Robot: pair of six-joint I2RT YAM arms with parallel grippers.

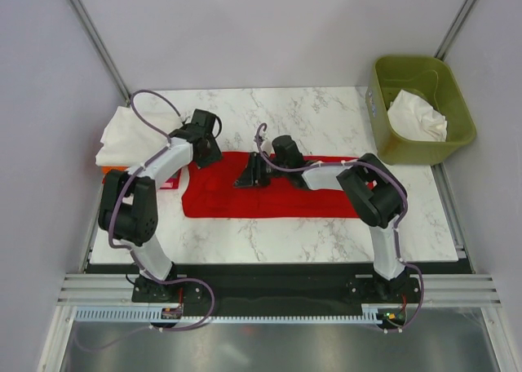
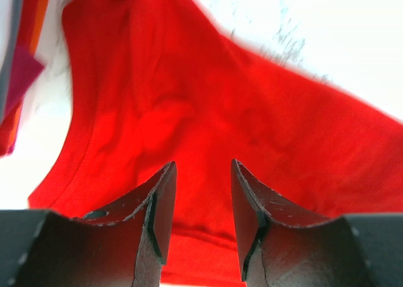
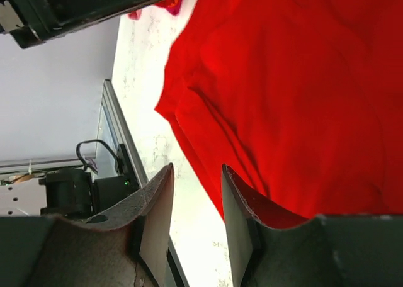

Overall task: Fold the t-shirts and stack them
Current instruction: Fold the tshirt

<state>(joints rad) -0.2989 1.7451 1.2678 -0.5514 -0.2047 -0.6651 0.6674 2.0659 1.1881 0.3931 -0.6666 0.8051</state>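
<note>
red t-shirt point(image 1: 269, 199) is laid flat as a long strip across the middle of the worktop point(image 1: 326, 115), with left fingers point(image 2: 157, 205) and right fingers point(image 3: 154, 208) both held spread just over it, nothing pinched.

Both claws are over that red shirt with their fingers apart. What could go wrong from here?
1. The red shirt seems to lie in a long, layered strip. The left gripper or the right gripper, both open, might pinch only the top layer, so the fold could come undone.
2. The left gripper is close beside the folded pile; it might snag or shift it.
</note>
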